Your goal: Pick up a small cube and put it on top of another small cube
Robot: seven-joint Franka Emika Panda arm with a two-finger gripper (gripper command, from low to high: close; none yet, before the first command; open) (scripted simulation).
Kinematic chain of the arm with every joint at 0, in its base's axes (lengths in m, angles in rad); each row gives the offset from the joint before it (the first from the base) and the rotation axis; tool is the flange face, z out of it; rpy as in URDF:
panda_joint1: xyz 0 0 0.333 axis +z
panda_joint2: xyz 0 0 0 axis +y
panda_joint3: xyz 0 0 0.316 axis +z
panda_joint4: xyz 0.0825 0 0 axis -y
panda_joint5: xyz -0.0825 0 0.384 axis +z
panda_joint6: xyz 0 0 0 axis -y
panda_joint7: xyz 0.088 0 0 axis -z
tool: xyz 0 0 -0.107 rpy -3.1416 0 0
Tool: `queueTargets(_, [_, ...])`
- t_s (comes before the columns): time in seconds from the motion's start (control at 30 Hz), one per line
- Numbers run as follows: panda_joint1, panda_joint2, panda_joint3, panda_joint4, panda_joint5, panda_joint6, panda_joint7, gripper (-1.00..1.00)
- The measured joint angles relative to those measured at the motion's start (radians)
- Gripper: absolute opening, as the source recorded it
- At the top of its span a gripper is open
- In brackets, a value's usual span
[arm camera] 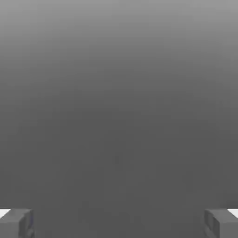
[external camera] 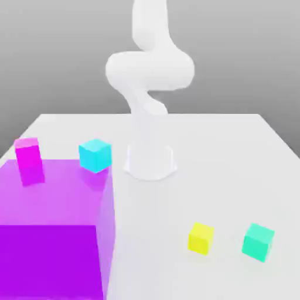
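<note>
At the exterior view's left, a huge purple cube (external camera: 53, 228) is seen on the white table (external camera: 234, 152), with a magenta-pink block (external camera: 29, 160) standing on its top and a sky-blue cube (external camera: 95, 155) placed at its far corner. Behind the middle, the white arm (external camera: 149, 88) is raised from its base. Toward the exterior view's right, near the table's front, the yellow cube (external camera: 200, 238) is set just beside the mint-green cube (external camera: 258, 241), the two apart and both resting on the table. In the hand view, the gripper (arm camera: 119, 223) is shown spread wide, its fingers (arm camera: 16, 222) far apart with nothing held between them.
</note>
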Motion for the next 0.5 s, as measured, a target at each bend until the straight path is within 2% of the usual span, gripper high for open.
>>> queueTargets(0.5, [0.233, 0.549, 0.12, -0.168, 0.042, 0.262, -0.229, 0.0])
